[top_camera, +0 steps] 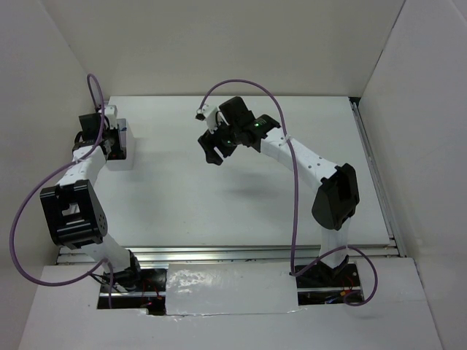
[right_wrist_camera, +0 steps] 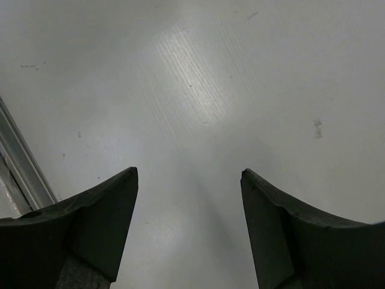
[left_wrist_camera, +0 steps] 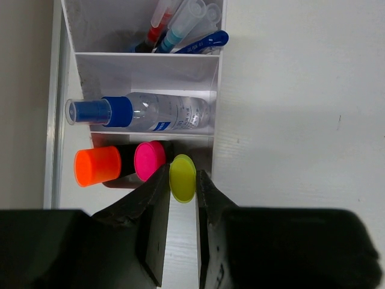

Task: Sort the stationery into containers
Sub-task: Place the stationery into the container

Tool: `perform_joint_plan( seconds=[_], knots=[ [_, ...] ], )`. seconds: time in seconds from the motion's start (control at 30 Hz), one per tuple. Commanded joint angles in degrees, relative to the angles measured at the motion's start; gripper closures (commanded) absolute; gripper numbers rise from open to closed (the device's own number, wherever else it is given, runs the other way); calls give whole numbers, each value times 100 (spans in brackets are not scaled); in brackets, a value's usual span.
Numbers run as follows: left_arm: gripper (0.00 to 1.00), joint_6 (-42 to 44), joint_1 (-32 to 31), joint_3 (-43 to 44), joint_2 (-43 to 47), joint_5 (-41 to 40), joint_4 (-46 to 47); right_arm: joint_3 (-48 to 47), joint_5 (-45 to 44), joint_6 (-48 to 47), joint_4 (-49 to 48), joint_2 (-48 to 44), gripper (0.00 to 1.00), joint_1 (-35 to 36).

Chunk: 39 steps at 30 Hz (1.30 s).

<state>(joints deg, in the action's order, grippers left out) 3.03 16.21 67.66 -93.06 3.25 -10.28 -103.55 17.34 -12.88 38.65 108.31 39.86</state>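
The white box (left_wrist_camera: 144, 65) has three compartments in the left wrist view. The far one holds blue and red pens (left_wrist_camera: 191, 42). The middle one holds the clear blue-capped bottle (left_wrist_camera: 153, 112). The near one holds an orange-capped highlighter (left_wrist_camera: 96, 167) and a pink-capped one (left_wrist_camera: 149, 160). My left gripper (left_wrist_camera: 182, 173) is shut on a yellow-capped highlighter (left_wrist_camera: 182, 180), standing in the same compartment. In the top view the box (top_camera: 122, 154) sits at the table's left edge under the left gripper (top_camera: 111, 138). My right gripper (top_camera: 213, 154) is open and empty above bare table (right_wrist_camera: 189, 174).
The enclosure's left wall (top_camera: 44, 87) is close to the box. A metal rail (top_camera: 372, 168) runs along the table's right side, and another rail (right_wrist_camera: 21, 162) shows in the right wrist view.
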Motion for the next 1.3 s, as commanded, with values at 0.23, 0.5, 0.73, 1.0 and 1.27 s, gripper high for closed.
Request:
perform_joint_plan(
  seconds=[0.23,0.5,0.73,1.0,1.27],
  knots=[
    [69,-21,93,327,-81,71,193,-262,41,14,63,50,24,22],
    [68,-74,120,397,-160,211,141,-245,32,-3,72,67,24,40],
    [64,-92,128,397,-178,238,149,-262,15,-3,72,85,24,66],
    [61,-118,120,432,-230,264,123,-289,15,-4,90,102,24,75],
    [60,-136,128,450,-213,273,114,-333,23,-12,134,138,24,84]
  ],
)
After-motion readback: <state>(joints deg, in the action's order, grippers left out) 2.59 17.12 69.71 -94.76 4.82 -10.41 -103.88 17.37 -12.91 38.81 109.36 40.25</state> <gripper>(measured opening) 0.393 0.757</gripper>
